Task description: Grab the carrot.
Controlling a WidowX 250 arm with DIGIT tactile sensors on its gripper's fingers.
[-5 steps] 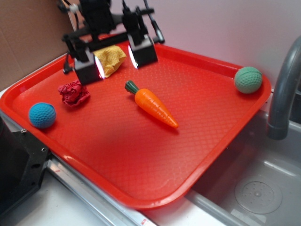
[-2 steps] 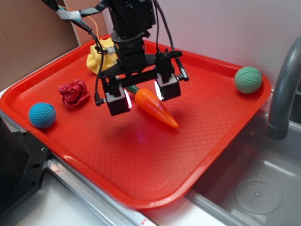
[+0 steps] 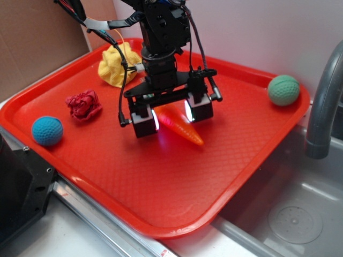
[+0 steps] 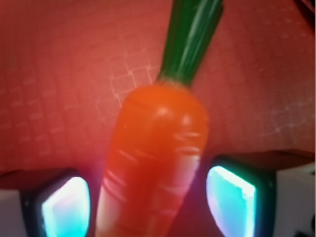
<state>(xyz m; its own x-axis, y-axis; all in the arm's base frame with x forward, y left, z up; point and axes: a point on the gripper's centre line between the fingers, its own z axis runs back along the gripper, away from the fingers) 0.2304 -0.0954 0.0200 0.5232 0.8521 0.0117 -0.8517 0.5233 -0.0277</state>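
Approach looks done, grasp not: gripper (image 3: 171, 117) sits spread wide over the carrot (image 3: 185, 129), one finger on each side, nothing held. Wrist view confirms: carrot (image 4: 155, 163) runs up between the two lit pads (image 4: 66, 207), gaps visible on both sides, green stem pointing away from the camera. Can't tell whether the fingertips are down at tray level yet. Left to do, by my read: close on the thick end, then lift. Glossy tapered plastic, so a pinch too near the tip could squirt it out. Surface, left to right: blue ball (image 3: 47, 130) near the left edge of the red tray (image 3: 161, 214), crumpled red object (image 3: 83, 104) beside it, yellow cloth (image 3: 116, 64) at the back, carrot mid-tray under the arm, green ball (image 3: 283, 90) in the far right corner. All well apart from the carrot, no clutter in the closing path. Tray sits partly over a metal sink (image 3: 289, 214), grey faucet (image 3: 321, 101) at far right, cardboard at back left, plain wall behind.
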